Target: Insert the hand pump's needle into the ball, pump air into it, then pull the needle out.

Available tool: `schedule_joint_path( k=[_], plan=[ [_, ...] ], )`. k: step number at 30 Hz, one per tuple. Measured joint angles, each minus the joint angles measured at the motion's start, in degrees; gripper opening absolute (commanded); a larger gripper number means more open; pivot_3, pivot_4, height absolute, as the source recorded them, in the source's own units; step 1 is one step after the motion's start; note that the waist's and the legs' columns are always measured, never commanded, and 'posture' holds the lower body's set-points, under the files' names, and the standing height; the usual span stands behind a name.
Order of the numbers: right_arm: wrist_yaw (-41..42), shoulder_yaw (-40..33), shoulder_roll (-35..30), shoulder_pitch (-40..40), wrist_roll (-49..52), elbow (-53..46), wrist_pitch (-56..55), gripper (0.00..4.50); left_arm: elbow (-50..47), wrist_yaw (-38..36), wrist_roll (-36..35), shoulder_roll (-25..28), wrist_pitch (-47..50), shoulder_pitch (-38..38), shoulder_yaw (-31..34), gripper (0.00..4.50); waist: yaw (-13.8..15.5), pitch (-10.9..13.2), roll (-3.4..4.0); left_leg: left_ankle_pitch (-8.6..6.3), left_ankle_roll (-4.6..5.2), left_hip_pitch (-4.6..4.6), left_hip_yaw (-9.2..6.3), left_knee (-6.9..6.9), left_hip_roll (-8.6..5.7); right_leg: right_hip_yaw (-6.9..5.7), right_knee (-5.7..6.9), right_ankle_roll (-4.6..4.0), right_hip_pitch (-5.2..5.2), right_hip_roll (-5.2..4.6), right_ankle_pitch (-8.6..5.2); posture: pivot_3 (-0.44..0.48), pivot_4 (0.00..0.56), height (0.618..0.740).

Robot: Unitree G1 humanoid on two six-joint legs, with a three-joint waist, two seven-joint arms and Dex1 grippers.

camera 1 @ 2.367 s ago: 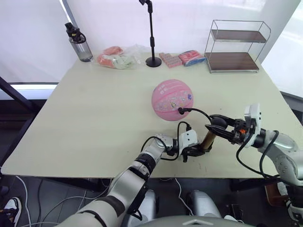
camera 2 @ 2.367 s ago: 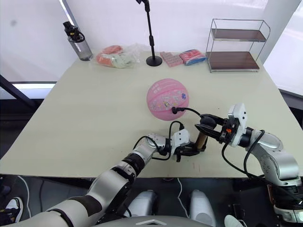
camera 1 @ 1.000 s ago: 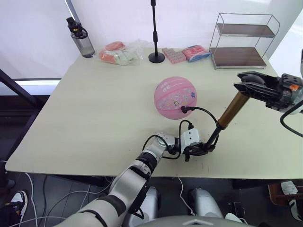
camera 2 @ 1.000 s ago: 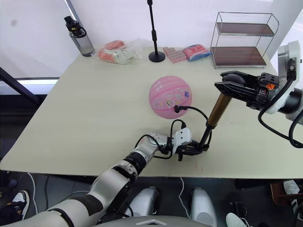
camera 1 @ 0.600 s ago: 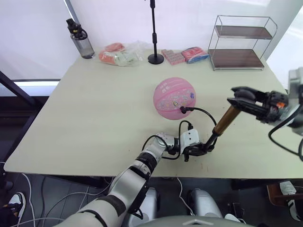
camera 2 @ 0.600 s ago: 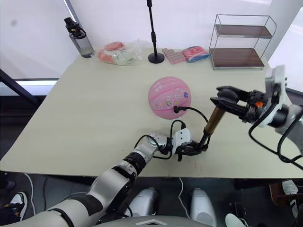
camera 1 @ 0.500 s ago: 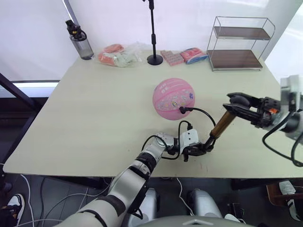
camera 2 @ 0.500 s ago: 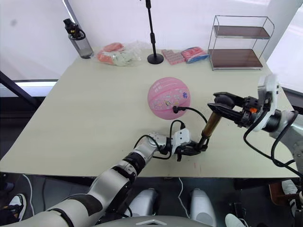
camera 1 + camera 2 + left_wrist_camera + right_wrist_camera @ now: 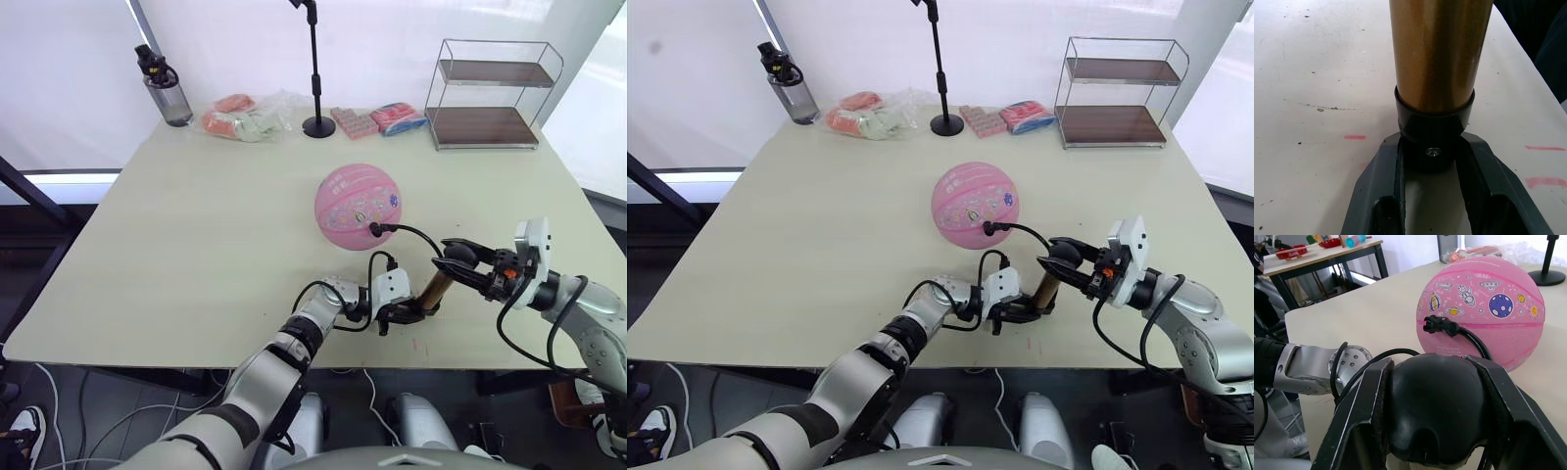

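Left tool (image 9: 416, 312) pinches the pump (image 9: 432, 288) base on the worktop (image 9: 196, 235); right tool (image 9: 453, 264) clamps the handle (image 9: 1437, 404). Stroke straight, keeping the needle fitting (image 9: 1440, 325) seated in the ball (image 9: 357, 206).

Both arms are clad in smooth silver-grey metal segments with black bands at the joints. The left arm, running up from the lower left of the head views, ends in a ribbed silver wrist, a white block and the left gripper (image 9: 404, 313), whose two black fingers (image 9: 1382, 188) are flat matte plastic with hollow channels. A loose black cable loops beside that wrist. The right arm, at the lower right, has a rounded silver forearm, a white rectangular module on the wrist, looping black cables and a small orange-red spot just behind the black right gripper (image 9: 453, 264).
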Motion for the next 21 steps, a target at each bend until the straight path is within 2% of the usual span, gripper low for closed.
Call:
schedule_joint_path(
  k=[4,10,14,21],
  plan=[
    [0.0,-0.2,-0.2,-0.7,0.0,-0.3,0.2,1.92,0.0,0.0,0.0,0.0,0.0,0.0,0.0,1.03,0.0,0.0,0.02,-0.01,-0.02,0.00,0.00,0.00,0.01,0.00,0.00,0.00,0.00,0.00,0.00,0.000,0.150,0.731],
    [0.3,-1.2,-5.9,-3.8,3.0,-1.8,7.4,1.92,0.0,-0.3,-0.1,-0.2,0.0,-0.3,0.1,1.03,0.1,0.2,0.14,-0.01,-0.02,-0.10,-0.01,0.00,-0.04,0.00,0.00,0.00,-0.02,-0.03,0.00,0.000,0.150,0.731],
    [0.4,-4.1,-9.1,-6.7,7.1,-3.2,12.6,1.92,-0.1,-0.8,-0.6,-0.4,-0.1,-0.5,0.2,1.03,0.2,0.6,0.45,0.02,0.04,-0.15,0.02,0.01,-0.08,0.01,0.00,0.01,-0.05,-0.08,0.00,0.000,0.150,0.731],
    [-1.1,-11.0,-13.9,-14.3,16.0,-4.3,19.9,1.92,-0.1,-0.8,-1.0,-0.5,-0.2,-0.5,0.2,1.03,0.5,0.8,0.50,0.12,0.20,-0.17,0.02,0.01,-0.08,0.00,0.00,0.01,-0.06,-0.07,0.01,0.000,0.150,0.731]
  ],
)
